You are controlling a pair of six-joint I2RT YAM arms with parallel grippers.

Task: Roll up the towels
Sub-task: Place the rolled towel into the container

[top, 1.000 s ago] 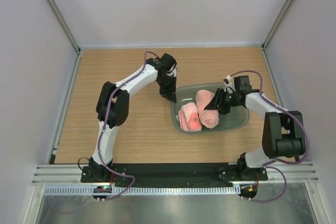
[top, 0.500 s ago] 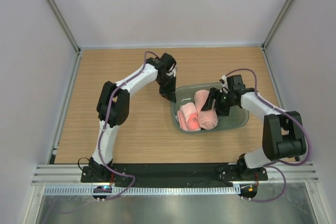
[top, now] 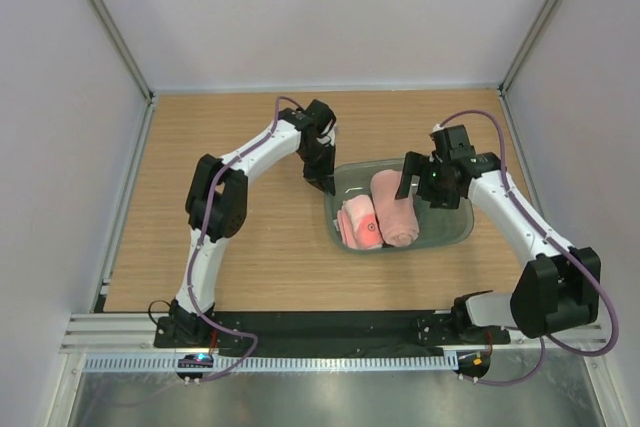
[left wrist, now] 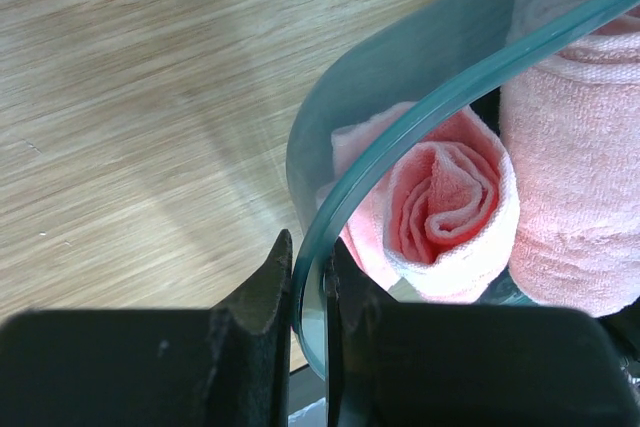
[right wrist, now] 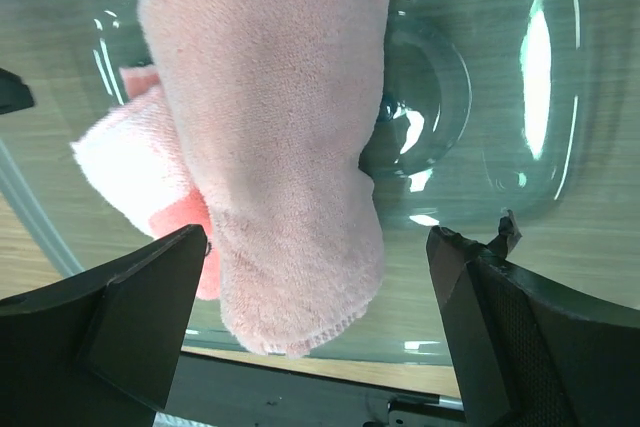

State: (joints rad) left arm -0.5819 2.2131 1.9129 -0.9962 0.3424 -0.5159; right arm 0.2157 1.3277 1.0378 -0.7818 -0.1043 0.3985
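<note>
**Ana:** Tub [top: 455, 232] first: where does it sit, and what is in it?

**Ben:** It sits on the wooden table [top: 250, 267], right of the middle in the overhead view, in front of the right arm. It is translucent grey-green plastic with rounded corners. Inside lie the thicker towel [top: 395, 209] and the thinner towel [top: 358, 222], both salmon-pink terry and both rolled up.

**Ana:** How do the two lie?

**Ben:** They lie side by side and touching. The thicker towel runs from near the tub's far wall to near its front wall. The thinner towel is shorter and sits in the front corner on the left arm's side. The left wrist camera looks straight at its spiral end over the rim.

**Ana:** What about the left tool [left wrist: 308, 277]?

**Ben:** It is almost closed and has hold of the tub's rim at the far corner on that side. One finger [left wrist: 262, 297] is outside the wall and the other inside, with the plastic edge pinched between them.

**Ana:** And the right tool [right wrist: 318, 237]?

**Ben:** It is spread wide and has hold of nothing. It hangs above the tub, over the far half of the thicker towel. From its own camera the roll lies between the two fingers, and as far as that view shows, neither touches it.
</note>
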